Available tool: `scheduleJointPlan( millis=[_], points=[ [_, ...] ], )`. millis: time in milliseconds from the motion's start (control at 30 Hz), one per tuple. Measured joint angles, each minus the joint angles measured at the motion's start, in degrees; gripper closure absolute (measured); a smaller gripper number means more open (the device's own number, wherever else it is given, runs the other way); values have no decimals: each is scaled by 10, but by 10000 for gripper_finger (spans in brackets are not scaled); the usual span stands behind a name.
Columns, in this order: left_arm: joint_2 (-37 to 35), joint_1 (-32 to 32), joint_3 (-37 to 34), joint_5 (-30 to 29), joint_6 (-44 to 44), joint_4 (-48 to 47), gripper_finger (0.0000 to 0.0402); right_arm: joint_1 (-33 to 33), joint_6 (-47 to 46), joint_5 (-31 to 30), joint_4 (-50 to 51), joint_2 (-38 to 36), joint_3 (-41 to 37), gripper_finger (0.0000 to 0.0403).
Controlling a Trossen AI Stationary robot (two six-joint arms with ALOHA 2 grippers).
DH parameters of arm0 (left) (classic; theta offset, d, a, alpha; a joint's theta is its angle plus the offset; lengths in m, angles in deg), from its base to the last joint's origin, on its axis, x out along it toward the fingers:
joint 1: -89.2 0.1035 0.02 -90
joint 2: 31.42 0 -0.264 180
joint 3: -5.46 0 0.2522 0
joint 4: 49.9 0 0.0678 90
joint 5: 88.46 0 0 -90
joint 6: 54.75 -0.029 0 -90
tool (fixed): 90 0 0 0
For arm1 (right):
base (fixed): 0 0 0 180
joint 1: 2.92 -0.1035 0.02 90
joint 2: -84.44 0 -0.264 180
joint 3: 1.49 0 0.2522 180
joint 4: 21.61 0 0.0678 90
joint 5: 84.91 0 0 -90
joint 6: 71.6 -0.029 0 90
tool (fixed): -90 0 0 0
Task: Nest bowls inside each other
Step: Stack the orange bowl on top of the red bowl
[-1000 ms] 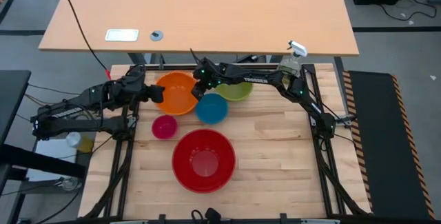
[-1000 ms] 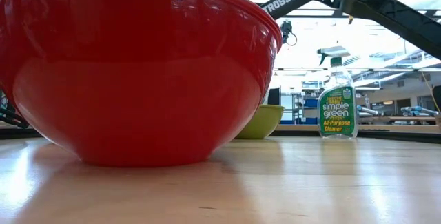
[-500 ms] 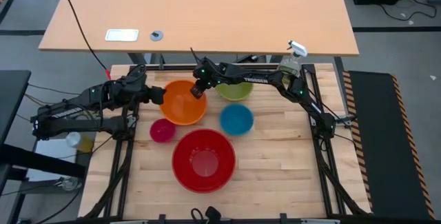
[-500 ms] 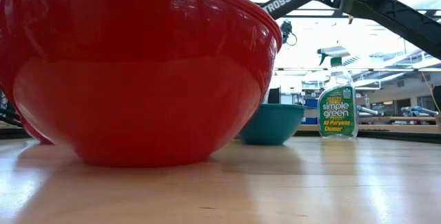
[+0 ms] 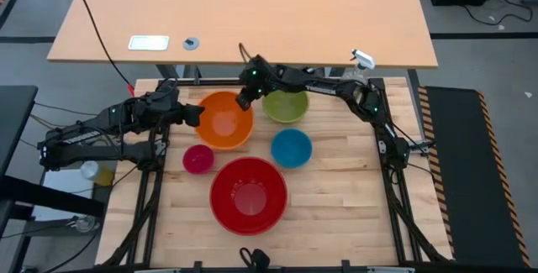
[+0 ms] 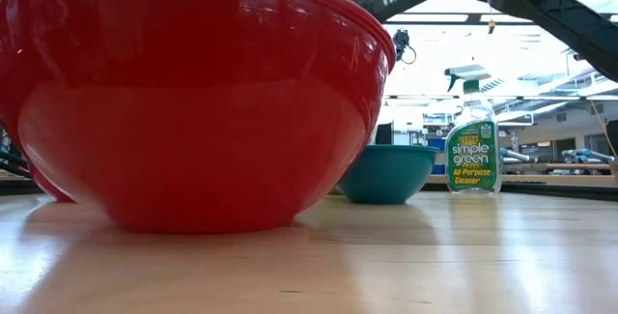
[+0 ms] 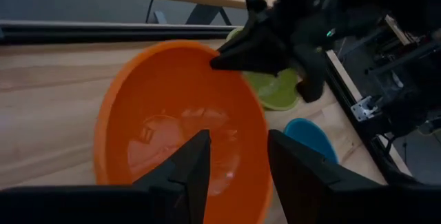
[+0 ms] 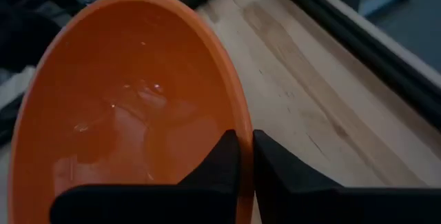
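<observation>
The orange bowl (image 5: 224,122) sits tilted at the table's far left. My right gripper (image 5: 245,102) is shut on its far right rim. My left gripper (image 5: 195,115) stands open at the bowl's left rim (image 7: 103,120); whether it touches the rim I cannot tell. The green bowl (image 5: 286,106) rests on its base at the far middle. The blue bowl (image 5: 291,148) stands near it, the small pink bowl (image 5: 198,159) to the left. The large red bowl (image 5: 248,194) is at the near middle and fills the low view (image 6: 193,101). My right gripper pinches the orange bowl's rim (image 8: 236,117) on the bowl's far right side, with one finger (image 8: 219,160) inside the bowl and the other (image 8: 274,165) outside. The fingers slant down from the table's right. The bowl hangs tilted, this side raised.
A green spray bottle (image 5: 360,70) stands at the far right corner, behind the right arm. Bare wood lies free on the table's right half and near left. A second, light brown table (image 5: 252,13) stands beyond the far edge.
The blue bowl has slid from beside the orange bowl toward the table's right and near edge, and now stands alone. My right gripper has risen and gone toward the far edge, taking the orange bowl's right rim up with it. The bowl has shifted right and tipped.
</observation>
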Motion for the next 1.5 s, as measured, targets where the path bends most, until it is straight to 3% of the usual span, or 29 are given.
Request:
scheduleJointPlan(
  millis=[267, 500, 700, 833, 1000, 1300, 1500],
  points=[
    [-4, 0, 0, 0, -22, 15, 253, 12, 54, 76, 90, -50, 0, 369],
    [-16, 0, 0, -9, -83, 116, 253, 10, 69, 247, 120, -97, 1, 369],
    [-15, 0, 0, -13, -110, 147, 253, -41, 84, 308, 156, -103, 1, 369],
    [-15, 0, 0, -13, -110, 147, 253, -98, 116, 295, 182, -103, 1, 369],
    [-15, 0, 0, -13, -111, 147, 253, -159, 139, 207, 200, -104, -3, 369],
    [-15, 0, 0, 3, -110, 150, 253, -202, 139, 91, 130, -103, -102, 366],
    [-15, 0, 0, 51, -111, 168, 253, -200, 130, 64, 97, -103, -129, 308]
  ],
)
